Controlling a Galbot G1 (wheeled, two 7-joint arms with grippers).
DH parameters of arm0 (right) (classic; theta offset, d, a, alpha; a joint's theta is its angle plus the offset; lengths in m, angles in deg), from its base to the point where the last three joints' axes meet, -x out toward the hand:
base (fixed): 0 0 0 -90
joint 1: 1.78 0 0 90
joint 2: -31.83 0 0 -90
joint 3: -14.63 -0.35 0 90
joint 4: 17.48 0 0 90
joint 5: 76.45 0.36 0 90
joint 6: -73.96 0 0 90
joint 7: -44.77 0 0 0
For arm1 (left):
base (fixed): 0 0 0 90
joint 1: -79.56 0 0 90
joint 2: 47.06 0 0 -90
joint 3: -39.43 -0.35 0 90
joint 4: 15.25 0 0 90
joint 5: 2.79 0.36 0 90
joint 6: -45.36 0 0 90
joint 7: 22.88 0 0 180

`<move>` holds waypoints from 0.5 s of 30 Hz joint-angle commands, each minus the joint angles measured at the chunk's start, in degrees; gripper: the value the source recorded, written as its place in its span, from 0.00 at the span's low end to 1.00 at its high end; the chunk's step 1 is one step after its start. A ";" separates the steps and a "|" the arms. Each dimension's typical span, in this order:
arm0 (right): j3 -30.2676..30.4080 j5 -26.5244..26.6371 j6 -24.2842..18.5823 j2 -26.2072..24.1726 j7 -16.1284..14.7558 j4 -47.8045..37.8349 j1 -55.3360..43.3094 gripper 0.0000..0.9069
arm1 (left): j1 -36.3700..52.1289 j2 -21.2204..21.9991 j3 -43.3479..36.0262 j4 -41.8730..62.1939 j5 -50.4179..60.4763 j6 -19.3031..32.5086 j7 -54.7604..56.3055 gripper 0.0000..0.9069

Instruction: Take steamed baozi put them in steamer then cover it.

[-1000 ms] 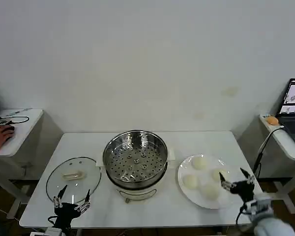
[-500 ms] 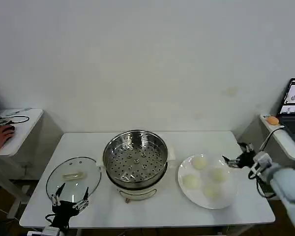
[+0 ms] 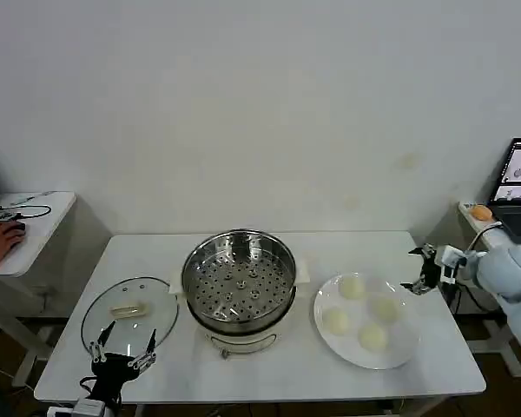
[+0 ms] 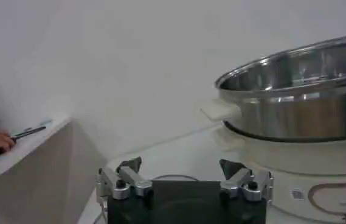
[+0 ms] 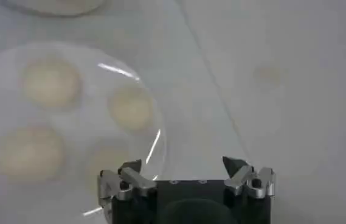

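Head view: baozi [image 3: 372, 337] lie left of open right gripper [image 3: 422, 270].

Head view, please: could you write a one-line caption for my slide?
Open right gripper hovers beside plate of four baozi; empty steamer awaits, cover alongside.

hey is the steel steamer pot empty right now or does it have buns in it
Empty. The shiny steel steamer pot shows only its bare perforated tray, and all four creamy-white buns sit on the flat white plate beside it.
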 commanded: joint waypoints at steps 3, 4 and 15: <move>19.15 -5.87 -9.47 4.46 -10.62 -10.36 -20.46 1.00 | 0.01 0.04 0.07 0.12 0.03 -0.02 -0.07 1.00; 20.08 -6.02 -9.66 6.05 -10.61 -11.06 -21.51 1.00 | 0.00 0.05 0.09 0.12 0.04 -0.02 -0.10 1.00; 24.78 -13.41 -12.88 16.39 -10.23 -19.34 -24.94 1.00 | -0.03 0.01 1.37 -1.12 -0.33 -0.34 -0.36 1.00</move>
